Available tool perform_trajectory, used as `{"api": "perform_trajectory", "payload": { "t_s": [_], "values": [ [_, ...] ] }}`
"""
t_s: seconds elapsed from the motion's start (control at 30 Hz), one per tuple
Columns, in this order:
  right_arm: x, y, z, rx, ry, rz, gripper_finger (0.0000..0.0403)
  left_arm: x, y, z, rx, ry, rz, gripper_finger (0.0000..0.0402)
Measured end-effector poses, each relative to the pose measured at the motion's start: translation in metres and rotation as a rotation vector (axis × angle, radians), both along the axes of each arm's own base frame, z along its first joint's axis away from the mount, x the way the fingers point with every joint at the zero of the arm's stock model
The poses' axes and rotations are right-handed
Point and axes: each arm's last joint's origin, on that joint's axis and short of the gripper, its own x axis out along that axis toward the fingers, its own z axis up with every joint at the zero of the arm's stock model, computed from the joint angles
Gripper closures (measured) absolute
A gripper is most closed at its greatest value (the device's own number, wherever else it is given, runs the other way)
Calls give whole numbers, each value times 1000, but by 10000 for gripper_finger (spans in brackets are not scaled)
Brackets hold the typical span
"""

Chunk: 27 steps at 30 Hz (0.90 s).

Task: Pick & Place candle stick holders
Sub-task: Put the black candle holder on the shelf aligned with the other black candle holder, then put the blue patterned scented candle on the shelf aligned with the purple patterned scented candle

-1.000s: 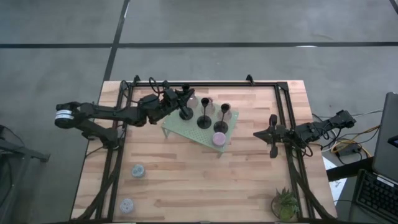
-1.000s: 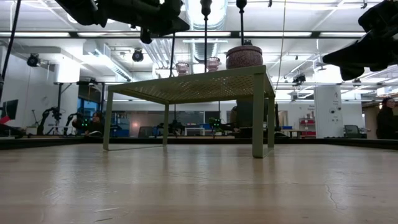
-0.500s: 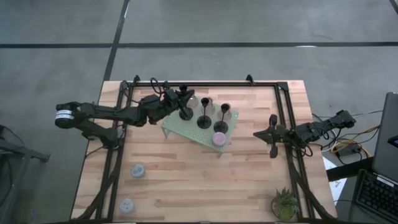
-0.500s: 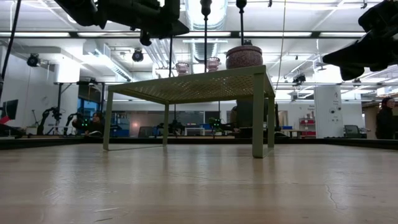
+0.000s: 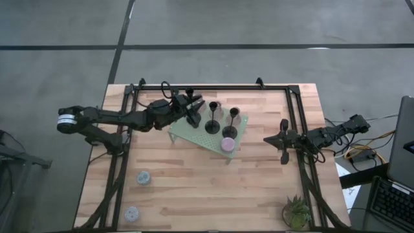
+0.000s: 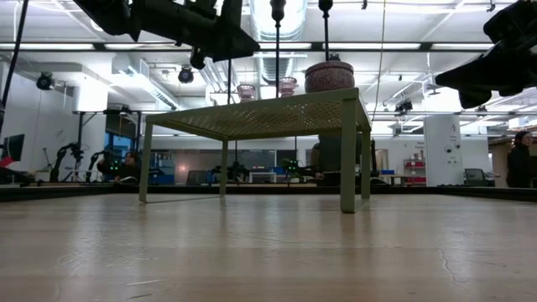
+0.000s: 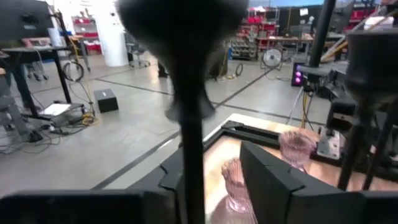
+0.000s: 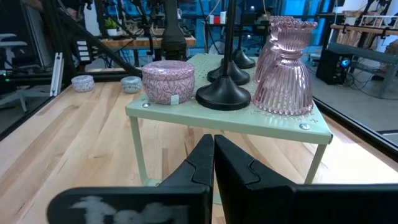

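Observation:
A pale green perforated stand (image 5: 194, 134) carries three black slim-stemmed holders, pink glass holders (image 8: 289, 68) and a squat round holder (image 5: 228, 144). My left gripper (image 5: 192, 107) is open at the stand's far left corner. Its fingers stand on either side of the stem (image 7: 193, 137) of the leftmost black holder (image 5: 193, 119), which stands on its round base on the stand. The stem is close to one finger, with a gap to the other. Two pale-blue squat holders (image 5: 143, 177) (image 5: 132, 212) sit on the table at the near left. My right gripper (image 5: 283, 140) is shut and empty, right of the stand. My left gripper comes level from the table's left, with the black holder's stem (image 7: 194, 162) between its open fingers. The stem stands right beside one finger (image 7: 173, 180); I cannot tell whether they touch. The other finger (image 7: 273, 186) is clear of it.
A spiky green potted plant (image 5: 297, 212) stands at the table's near right corner. A black rail frame (image 5: 213, 87) runs along the table's far edge and both sides. Bare wood (image 5: 213, 188) lies between the stand and the near edge.
My left gripper has opened around the black holder's stem at the stand's far left corner and shifted slightly. The holder stays standing on the stand.

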Motion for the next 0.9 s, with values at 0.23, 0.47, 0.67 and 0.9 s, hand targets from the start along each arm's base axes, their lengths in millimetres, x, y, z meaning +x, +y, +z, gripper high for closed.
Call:
{"api": "perform_trajectory", "payload": {
  "t_s": [0.23, 0.47, 0.67, 0.9],
  "values": [
    [0, 0, 0, 0, 0, 0, 394, -1, -1, -10, -48, 99, -48, 229],
    [0, 0, 0, 0, 0, 0, 394, -15, -7, -15, -106, 253, -98, 205],
    [0, 0, 0, 0, 0, 0, 394, -39, -17, -9, -175, 339, -180, 188],
    [0, 0, 0, 0, 0, 0, 394, -71, -31, -8, -257, 474, -203, 186]
  ]
}}
